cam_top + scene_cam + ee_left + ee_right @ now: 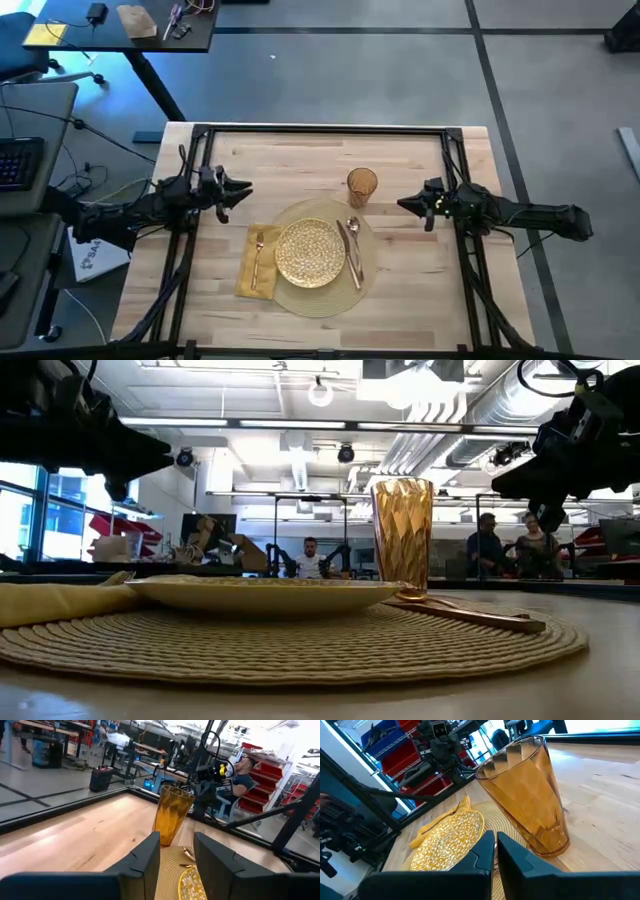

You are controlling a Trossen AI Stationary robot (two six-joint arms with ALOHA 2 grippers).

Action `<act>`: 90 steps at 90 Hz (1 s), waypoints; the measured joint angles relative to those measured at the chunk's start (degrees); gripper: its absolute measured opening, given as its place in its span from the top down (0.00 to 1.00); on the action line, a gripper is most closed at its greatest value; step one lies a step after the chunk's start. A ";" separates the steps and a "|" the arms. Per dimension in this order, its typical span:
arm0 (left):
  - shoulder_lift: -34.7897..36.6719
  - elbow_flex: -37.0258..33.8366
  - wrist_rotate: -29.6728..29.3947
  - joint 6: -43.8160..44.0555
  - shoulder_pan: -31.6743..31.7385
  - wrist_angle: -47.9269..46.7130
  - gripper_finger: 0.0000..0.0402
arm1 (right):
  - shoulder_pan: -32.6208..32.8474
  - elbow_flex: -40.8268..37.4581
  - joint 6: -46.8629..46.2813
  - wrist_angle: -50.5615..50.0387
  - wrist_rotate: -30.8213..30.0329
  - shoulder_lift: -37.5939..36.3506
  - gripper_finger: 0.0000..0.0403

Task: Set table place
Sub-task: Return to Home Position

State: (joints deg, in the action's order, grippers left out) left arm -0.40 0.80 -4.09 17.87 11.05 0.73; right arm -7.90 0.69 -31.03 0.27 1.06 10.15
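Flanking the amber glass: left claw apart, right claw together, both empty.

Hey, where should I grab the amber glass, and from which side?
Grip the amber glass mid-wall, coming level from the right: it stands upright, ribbed and tapering downward, with bare table there and the plate on its other side.

On the tabletop, the placemat carries the plate. The napkin, bearing a fork, lies to the plate's left. The knife and spoon lie to its right, with the glass behind them.
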 joint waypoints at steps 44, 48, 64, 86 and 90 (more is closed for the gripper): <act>0.00 0.00 0.01 0.00 0.00 -0.02 0.75 | 0.01 0.00 0.13 0.00 0.00 0.00 0.99; 0.00 0.00 0.01 0.00 0.00 -0.02 0.75 | 0.00 0.00 3.82 0.00 -0.48 0.00 0.99; 0.00 0.00 0.01 0.00 0.00 -0.04 0.75 | 0.00 0.00 29.43 0.94 -5.83 0.00 0.99; 0.00 0.00 0.01 0.00 0.00 -0.04 0.75 | 0.03 0.00 31.20 0.11 -1.59 0.00 0.99; 0.00 0.00 0.01 -0.01 0.00 -0.04 0.75 | 0.07 0.00 31.35 -0.03 0.18 0.00 0.99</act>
State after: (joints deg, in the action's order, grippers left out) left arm -0.40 0.80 -4.08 17.86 11.05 0.69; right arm -7.84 0.69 0.32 0.24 1.24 10.16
